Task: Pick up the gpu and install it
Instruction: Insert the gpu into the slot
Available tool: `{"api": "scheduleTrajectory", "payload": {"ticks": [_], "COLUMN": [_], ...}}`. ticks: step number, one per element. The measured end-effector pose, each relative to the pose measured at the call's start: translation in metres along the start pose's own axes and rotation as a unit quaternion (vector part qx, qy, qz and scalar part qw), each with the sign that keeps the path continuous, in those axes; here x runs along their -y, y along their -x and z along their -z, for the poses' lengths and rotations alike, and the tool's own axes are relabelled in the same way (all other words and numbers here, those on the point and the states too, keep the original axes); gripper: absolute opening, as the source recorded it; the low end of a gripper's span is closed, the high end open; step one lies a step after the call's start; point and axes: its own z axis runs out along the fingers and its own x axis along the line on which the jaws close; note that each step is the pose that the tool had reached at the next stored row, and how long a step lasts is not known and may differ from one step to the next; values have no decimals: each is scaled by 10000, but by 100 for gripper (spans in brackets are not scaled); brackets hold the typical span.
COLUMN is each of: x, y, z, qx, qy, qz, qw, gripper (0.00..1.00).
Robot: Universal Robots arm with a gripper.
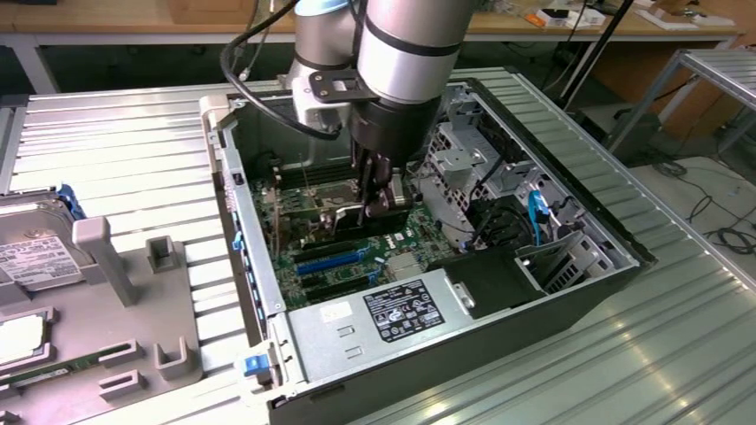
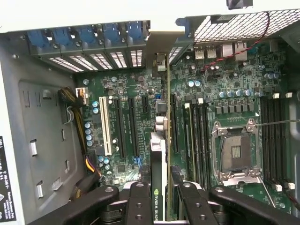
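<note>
My gripper [image 1: 375, 202] reaches down into the open computer case [image 1: 614, 239] and is shut on the gpu [image 1: 354, 221], a thin dark card held upright over the motherboard [image 1: 343, 266]. In the wrist view the gpu [image 2: 167, 117] appears edge-on between my two black fingers [image 2: 139, 201], with the gripper [image 2: 164, 190] shut on it. Its silver-grey end bracket [image 2: 159, 49] stands at the case's rear slot openings. The card's lower edge lies along an expansion slot [image 2: 174, 124] beside the memory slots. Whether it is seated in the slot I cannot tell.
A CPU socket [image 2: 236, 152] lies beside the card, and a white slot [image 2: 107, 126] and black slots lie on its other side. The power supply [image 1: 390, 314] and drive cage [image 1: 473, 168] crowd the case. A hard drive [image 1: 30, 261] sits in a grey fixture [image 1: 130, 292] at the exterior view's left.
</note>
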Motion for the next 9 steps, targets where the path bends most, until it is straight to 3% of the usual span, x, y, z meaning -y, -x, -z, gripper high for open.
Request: {"api": "scheduleTrajectory", "payload": {"ticks": [9], "x": [-15], "y": [-3], "z": [-57], "qx": [0], "qy": [1], "qz": [10], "qw": [10000], "gripper": [27]}}
